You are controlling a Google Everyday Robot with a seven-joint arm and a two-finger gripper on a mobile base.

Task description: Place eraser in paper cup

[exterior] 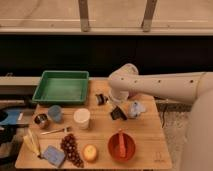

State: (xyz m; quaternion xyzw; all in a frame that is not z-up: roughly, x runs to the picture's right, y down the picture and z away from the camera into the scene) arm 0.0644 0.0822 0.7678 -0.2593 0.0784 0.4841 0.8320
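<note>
Gripper (118, 105) sat high over the table (150, 146); couldn't tell if it was spread, clamped or touching. Paper cup (81, 119) stood well apart, near the blue cup (55, 113). My take: grab the block's narrow side, lift clear, release centred over the rim.

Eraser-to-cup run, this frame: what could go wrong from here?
1. The claw sits high over the table, with a crumpled blue item right beside it; that item could get nudged or caught.
2. The paper cup stands apart to the left, near the blue cup; an off-centre drop may miss or tip it.
</note>
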